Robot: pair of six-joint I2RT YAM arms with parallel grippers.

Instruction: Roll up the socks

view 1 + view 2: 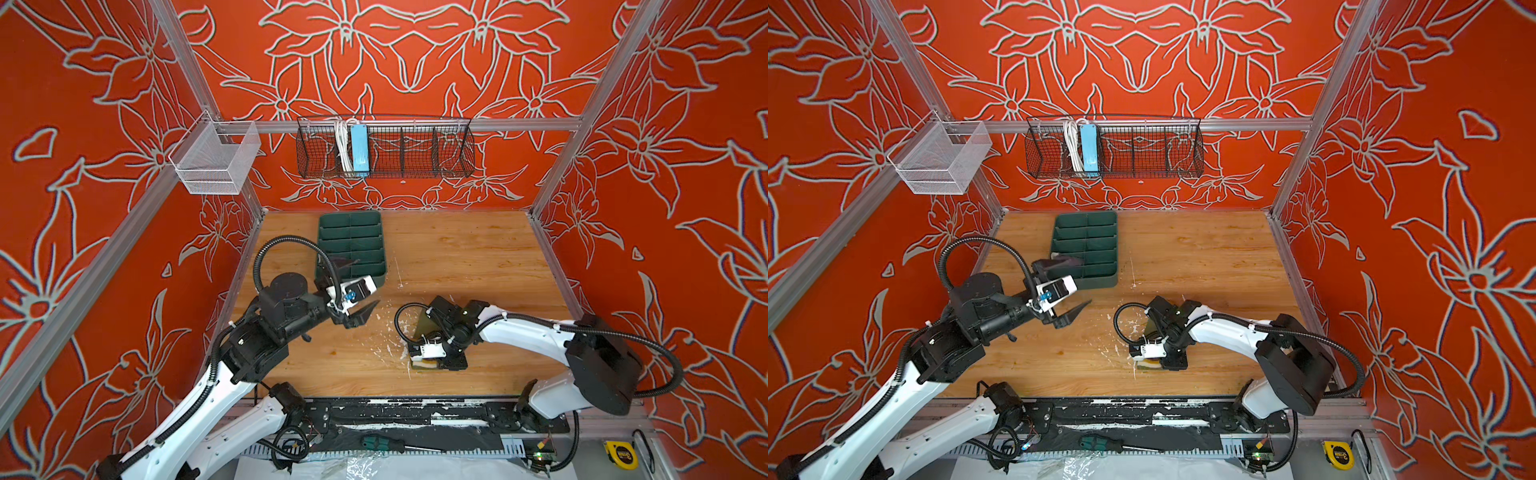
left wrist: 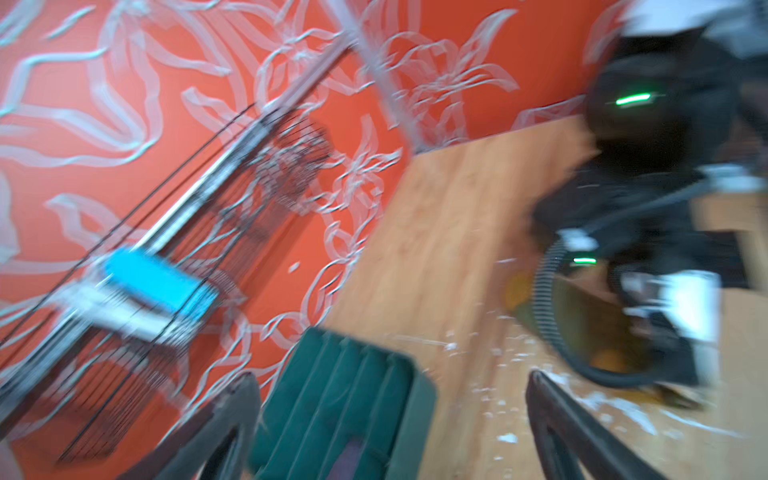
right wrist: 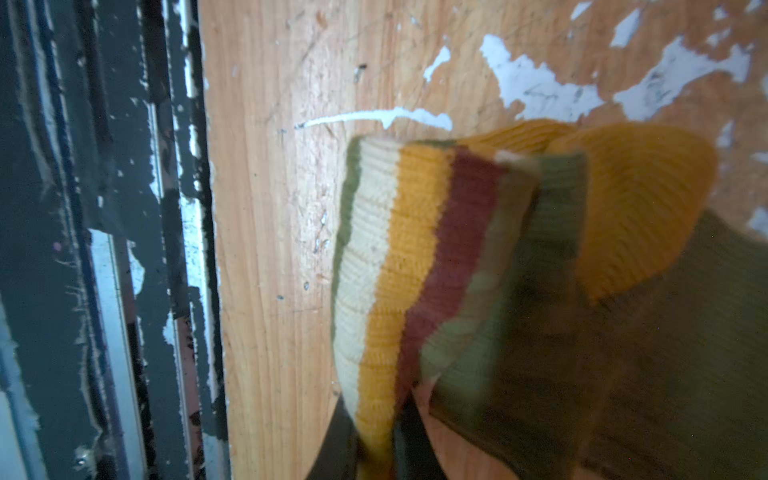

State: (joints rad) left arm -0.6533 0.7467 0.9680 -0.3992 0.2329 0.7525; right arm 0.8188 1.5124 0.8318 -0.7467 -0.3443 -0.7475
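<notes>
Olive ribbed knit, banded cream, mustard and brown at the cuff: the olive sock (image 3: 457, 270), folded over on the wooden table (image 1: 457, 257) near its front edge, with the mustard toe showing just behind the striped cuff. Pinched at that cuff by the right gripper (image 3: 374, 440), jaws nearly together on the cloth, with the rest of the sock spread flat just beyond the fingertips. In both top views, only a small olive and cream patch under the gripper body. Right arm reaching in from the right, forearm low over the table, wrist bent steeply down, fingers pointing at the tabletop.

Spread wide and holding nothing: the left gripper (image 2: 390, 376), hanging just beside the near end of the green tray (image 1: 1100, 281). Purple sock (image 2: 351, 455) no more than a dim purplish patch inside the tray's near end, between the parted fingers (image 2: 557, 415) and apart from both. Rolled or not, impossible to tell through the blur. Left arm stretched out from the front left corner, fingers aimed toward the middle of the table.
</notes>
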